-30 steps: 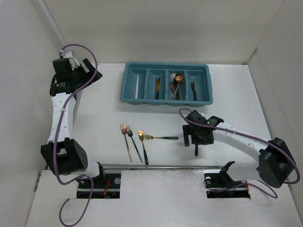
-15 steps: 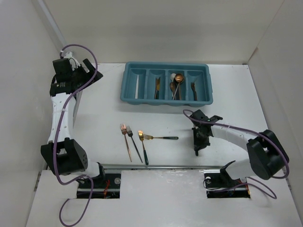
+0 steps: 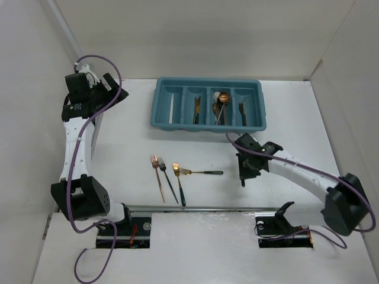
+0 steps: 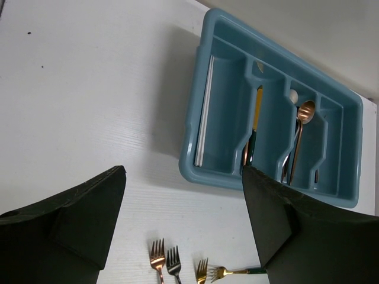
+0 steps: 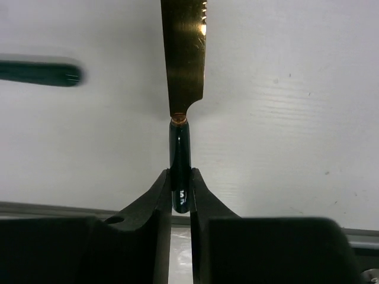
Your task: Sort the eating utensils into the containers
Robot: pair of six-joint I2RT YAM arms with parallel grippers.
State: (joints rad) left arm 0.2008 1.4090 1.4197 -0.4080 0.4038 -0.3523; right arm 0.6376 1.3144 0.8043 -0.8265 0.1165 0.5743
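Note:
My right gripper [image 5: 180, 183] is shut on the dark handle of a knife [image 5: 183, 53], whose gold blade points away from the fingers; it hovers low over the table right of centre [image 3: 245, 167]. The teal tray [image 3: 207, 82] of containers stands at the back, holding a white piece, a gold knife, spoons [image 3: 221, 105] and a dark fork. On the table lie a copper fork [image 3: 157, 174], a dark fork [image 3: 167, 180], a gold fork [image 3: 179, 186] and a green-handled gold fork [image 3: 198, 172]. My left gripper [image 4: 183, 225] is open, raised at the far left [image 3: 109, 89], nothing between its fingers.
White walls close in the table at the left, back and right. The table's front edge with a metal rail [image 3: 195, 208] runs just below the forks. The forks' tines [image 4: 159, 255] show low in the left wrist view, with the tray [image 4: 192, 142] above them.
My right gripper went from open to shut on the knife's handle, and gripper and knife have shifted slightly toward the tray. The left arm has not moved.

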